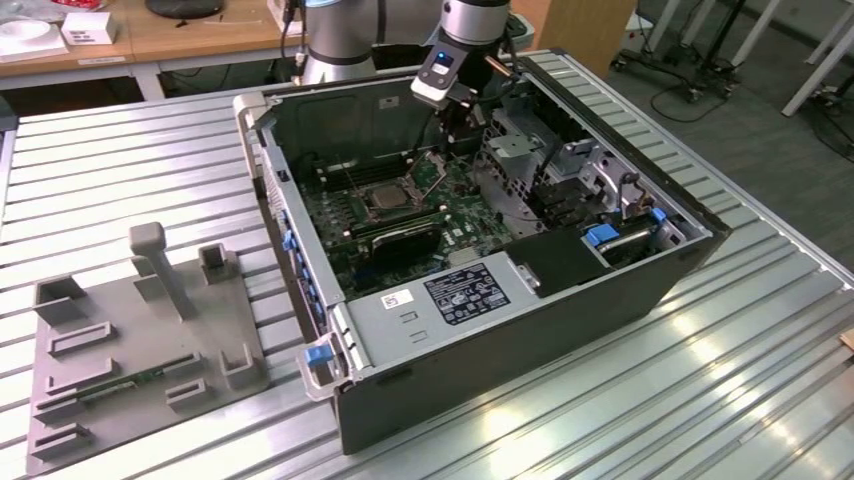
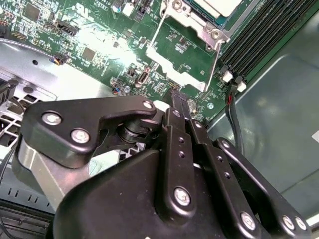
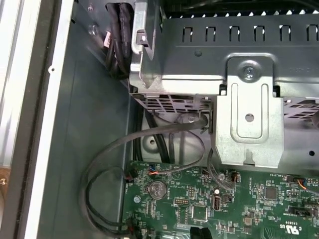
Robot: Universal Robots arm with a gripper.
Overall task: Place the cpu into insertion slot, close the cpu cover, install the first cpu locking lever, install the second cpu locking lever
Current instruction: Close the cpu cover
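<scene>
My black gripper (image 2: pixel 179 102), jaws pressed together, hovers near the silver-rimmed square insertion slot (image 1: pixel 387 197); a slip could bend its thin wire locking lever (image 2: pixel 215 59).

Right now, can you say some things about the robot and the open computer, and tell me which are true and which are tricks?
1. The computer case lies open on the metal table. True.
2. The gripper is outside the case. False: it is inside, close above the motherboard.
3. The motherboard is red. False: it is green.
4. A round coin battery sits on the motherboard. True.
5. The gripper holds the cpu. False: the cpu lies on the motherboard, apart from the gripper.
</scene>
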